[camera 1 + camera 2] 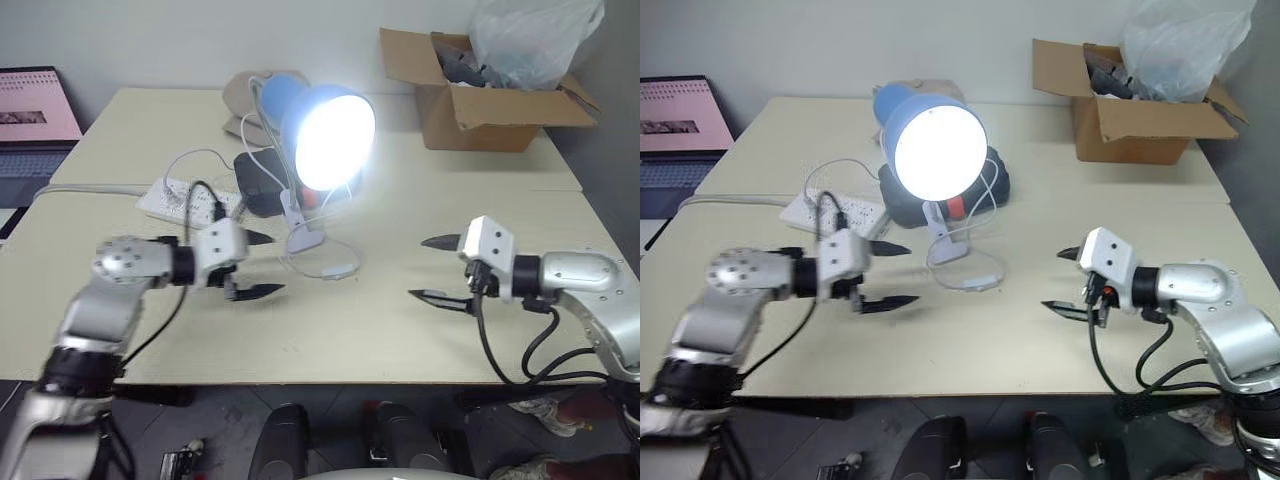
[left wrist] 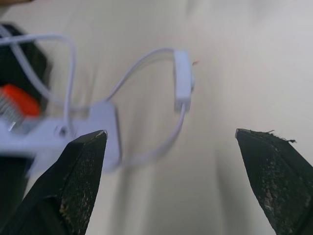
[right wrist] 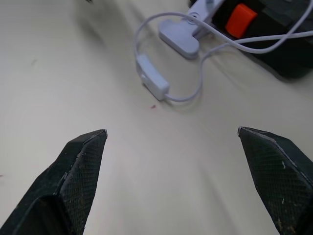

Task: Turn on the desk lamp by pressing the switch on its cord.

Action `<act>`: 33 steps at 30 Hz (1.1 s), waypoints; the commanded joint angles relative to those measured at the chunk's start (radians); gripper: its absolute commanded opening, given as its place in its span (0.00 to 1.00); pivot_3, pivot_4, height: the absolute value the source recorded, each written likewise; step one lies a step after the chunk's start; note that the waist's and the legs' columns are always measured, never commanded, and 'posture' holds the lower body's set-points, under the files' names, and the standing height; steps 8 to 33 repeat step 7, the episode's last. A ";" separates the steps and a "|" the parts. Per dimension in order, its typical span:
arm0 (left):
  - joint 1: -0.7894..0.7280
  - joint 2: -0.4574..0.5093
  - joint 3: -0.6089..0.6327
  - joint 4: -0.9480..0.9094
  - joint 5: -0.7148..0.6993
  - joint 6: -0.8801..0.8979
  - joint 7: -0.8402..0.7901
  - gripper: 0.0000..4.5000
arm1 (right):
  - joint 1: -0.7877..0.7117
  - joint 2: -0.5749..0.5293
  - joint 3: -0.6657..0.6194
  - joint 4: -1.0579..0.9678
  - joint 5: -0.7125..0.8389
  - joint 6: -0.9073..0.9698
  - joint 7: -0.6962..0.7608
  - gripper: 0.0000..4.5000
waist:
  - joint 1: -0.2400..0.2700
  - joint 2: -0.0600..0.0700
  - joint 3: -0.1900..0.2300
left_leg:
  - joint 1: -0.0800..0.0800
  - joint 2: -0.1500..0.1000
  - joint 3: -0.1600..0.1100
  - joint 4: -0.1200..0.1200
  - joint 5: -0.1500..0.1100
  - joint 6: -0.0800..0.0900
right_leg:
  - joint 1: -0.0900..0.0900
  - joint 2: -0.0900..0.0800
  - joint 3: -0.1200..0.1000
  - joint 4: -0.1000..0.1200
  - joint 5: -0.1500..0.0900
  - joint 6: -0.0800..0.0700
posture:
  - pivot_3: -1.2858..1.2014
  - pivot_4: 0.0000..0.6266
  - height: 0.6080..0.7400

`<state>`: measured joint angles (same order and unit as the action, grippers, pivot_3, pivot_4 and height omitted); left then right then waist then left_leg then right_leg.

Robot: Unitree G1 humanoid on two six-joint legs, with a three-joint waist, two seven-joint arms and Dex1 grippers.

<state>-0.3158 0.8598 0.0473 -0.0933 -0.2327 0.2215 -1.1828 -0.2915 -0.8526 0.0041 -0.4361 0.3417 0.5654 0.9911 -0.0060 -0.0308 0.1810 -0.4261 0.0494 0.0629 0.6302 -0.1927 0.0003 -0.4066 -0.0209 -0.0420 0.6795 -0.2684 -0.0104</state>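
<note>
- Head cam: we see the desk lamp (image 1: 325,135) lit, bulb glowing, clip base on the tabletop (image 1: 520,215) mid-scene.
- The switch (image 1: 338,269) lies flat on the tabletop just in front of the clip base, on the cord (image 3: 205,73) loop, between both arms.
- Left end effector (image 1: 255,265) wide open, nothing held, near the switch w/o touching.
- Right end effector (image 1: 440,270) wide open too, empty, well apart from it.
- We'd judge the switch light and skiddy, cord soft; press the rocker from above, don't pinch.
- Task looks done.
</note>
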 commanded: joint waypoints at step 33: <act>0.274 0.046 0.267 -0.259 -0.226 0.240 0.041 0.97 | 0.030 -0.038 -0.101 0.061 0.072 -0.136 0.116 1.00 | 0.006 0.000 0.000 | 0.001 -0.001 0.001 0.001 0.000 0.000 | 0.001 -0.002 0.000 -0.001 0.000 0.000 | 0.52 0.24 1.00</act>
